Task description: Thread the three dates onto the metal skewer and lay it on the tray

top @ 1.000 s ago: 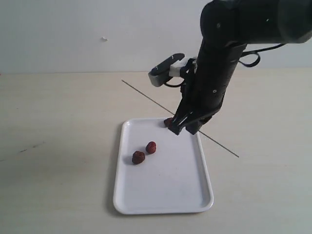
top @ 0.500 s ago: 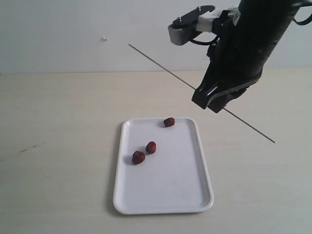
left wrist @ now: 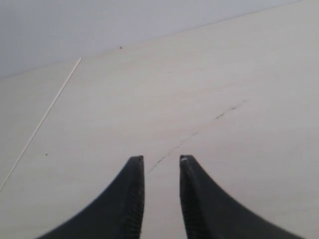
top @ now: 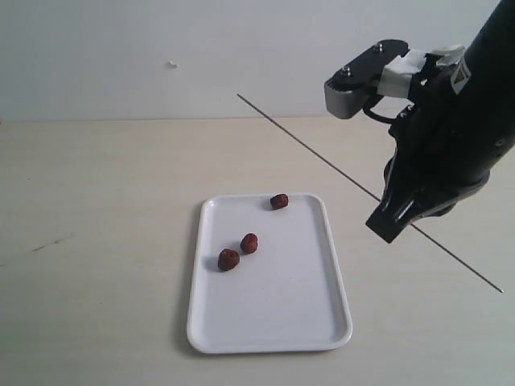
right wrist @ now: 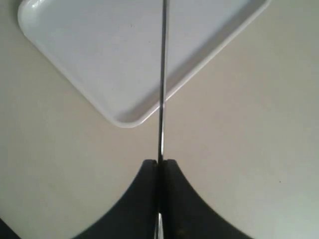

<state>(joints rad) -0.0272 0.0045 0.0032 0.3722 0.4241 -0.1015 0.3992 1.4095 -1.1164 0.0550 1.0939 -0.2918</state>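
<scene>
Three dates lie loose on the white tray [top: 322, 322]: one [top: 279, 201] by its far rim, two more [top: 249, 243] [top: 228, 260] side by side near its left half. My right gripper [top: 389, 229] is shut on the metal skewer [top: 322, 160] and holds it in the air to the right of the tray, slanting from upper left to lower right. In the right wrist view the skewer [right wrist: 162, 74] runs out from between the shut fingertips [right wrist: 159, 162] over a corner of the tray [right wrist: 124, 117]. My left gripper [left wrist: 161, 159] is open and empty above bare table.
The pale table top [top: 96, 201] surrounds the tray, with a light wall behind it. A thin crack [left wrist: 199, 132] and a pale line [left wrist: 45, 117] mark the surface in the left wrist view. The right arm's dark body [top: 459, 137] rises at the right.
The right gripper has lifted away from the tray's far corner and moved right with the skewer in it. The three dates have stayed put.
</scene>
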